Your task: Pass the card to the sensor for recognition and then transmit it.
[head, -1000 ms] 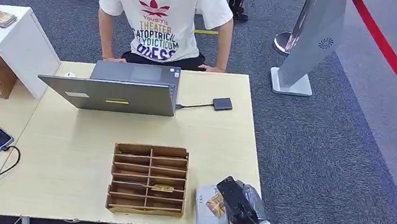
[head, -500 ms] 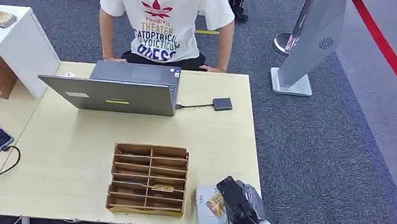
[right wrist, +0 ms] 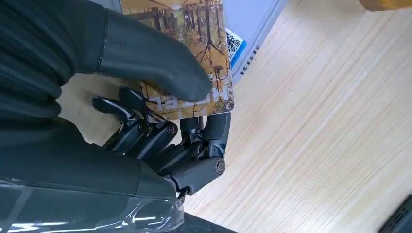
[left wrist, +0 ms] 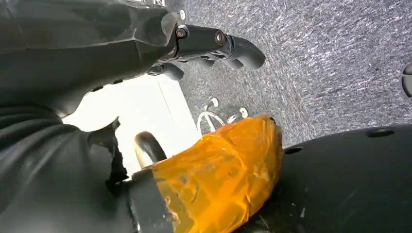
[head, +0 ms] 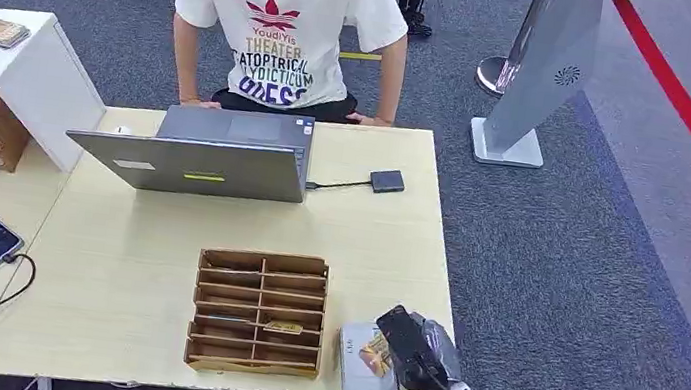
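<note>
The right hand (right wrist: pixel 160 121) pinches the card (right wrist: pixel 187 58) over the white reader (head: pixel 366 364) at the table's (head: pixel 130 268) near right corner, thumb covering part of the card. The left hand (left wrist: pixel 145 43) hangs over carpet with fingers open; it holds nothing.

Brown tree-print card (right wrist: pixel 187 46) flat, apparently over white sensor (head: pixel 360 376)

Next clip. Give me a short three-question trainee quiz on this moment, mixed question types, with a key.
1. True or false: the right hand holds a card.
2. Where is the card?
A. over the white reader at the table's near edge
B. in the wooden organizer
C. on the laptop
3. Fill in: the laptop's cable runs to a small dark ____ on the table.

Key: 1 true; 2 A; 3 box
</note>
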